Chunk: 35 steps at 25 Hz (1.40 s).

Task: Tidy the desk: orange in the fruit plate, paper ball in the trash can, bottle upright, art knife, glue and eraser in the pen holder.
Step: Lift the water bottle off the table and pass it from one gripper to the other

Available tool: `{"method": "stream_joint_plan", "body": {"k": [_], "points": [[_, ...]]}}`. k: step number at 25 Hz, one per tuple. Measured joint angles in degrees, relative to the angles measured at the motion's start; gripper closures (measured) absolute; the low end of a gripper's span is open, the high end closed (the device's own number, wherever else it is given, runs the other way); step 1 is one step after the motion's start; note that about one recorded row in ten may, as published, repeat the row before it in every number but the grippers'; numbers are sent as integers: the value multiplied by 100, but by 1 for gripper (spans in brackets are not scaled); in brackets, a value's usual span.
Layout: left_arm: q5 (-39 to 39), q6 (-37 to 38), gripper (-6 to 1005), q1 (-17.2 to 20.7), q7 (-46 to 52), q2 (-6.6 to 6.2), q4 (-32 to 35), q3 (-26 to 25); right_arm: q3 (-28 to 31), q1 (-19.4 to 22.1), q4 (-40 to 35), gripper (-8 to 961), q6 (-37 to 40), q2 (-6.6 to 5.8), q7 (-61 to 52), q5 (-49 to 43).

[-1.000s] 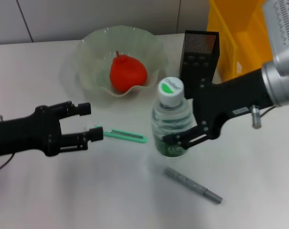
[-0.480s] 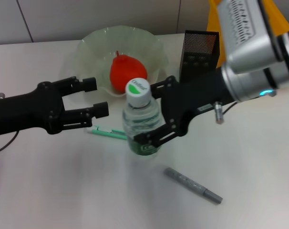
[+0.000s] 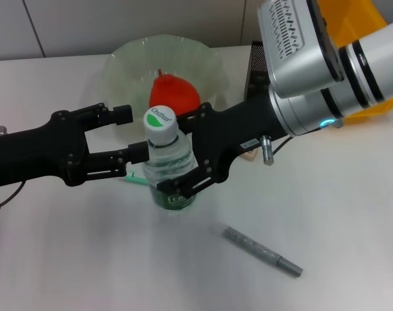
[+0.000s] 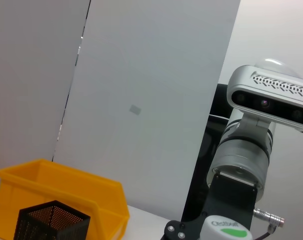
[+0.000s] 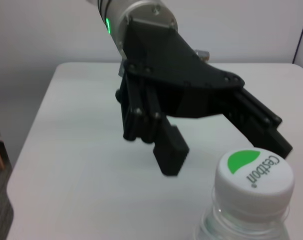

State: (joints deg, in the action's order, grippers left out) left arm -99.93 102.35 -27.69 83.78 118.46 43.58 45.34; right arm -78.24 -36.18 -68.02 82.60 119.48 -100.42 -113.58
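Clear ribbed plastic, white cap with a green patch: the bottle (image 3: 168, 167) stands upright at frame centre, clamped between the right gripper (image 3: 191, 154) fingers. Just to its left the left gripper (image 3: 126, 135) is spread open, holding nothing. Behind, a wavy translucent fruit plate (image 3: 125, 62) cradles the orange (image 3: 173, 97); a black mesh pen holder (image 3: 257, 65) stands upper right.
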Motion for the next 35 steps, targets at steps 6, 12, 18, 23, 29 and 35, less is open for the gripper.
{"method": "stream_joint_plan", "body": {"k": [6, 12, 18, 23, 29, 35], "points": [[0, -35, 209, -5, -34, 8, -33, -5, -10, -112, 161, 161, -56, -4, 70, 114], [18, -110, 220, -123, -121, 21, -185, 10, -265, -241, 392, 161, -304, 4, 198, 296], [18, -127, 231, -162, -196, 19, -322, 17, -350, -370, 567, 161, -417, 3, 206, 350], [18, -128, 240, -157, -299, 19, -377, 19, -357, -372, 585, 161, -441, 6, 226, 414], [18, -128, 251, -161, -463, 22, -442, 19, -348, -372, 647, 162, -448, 5, 274, 542], [88, -116, 262, -170, -512, 28, -499, 19, -351, -372, 680, 162, -462, 4, 276, 561]]}}
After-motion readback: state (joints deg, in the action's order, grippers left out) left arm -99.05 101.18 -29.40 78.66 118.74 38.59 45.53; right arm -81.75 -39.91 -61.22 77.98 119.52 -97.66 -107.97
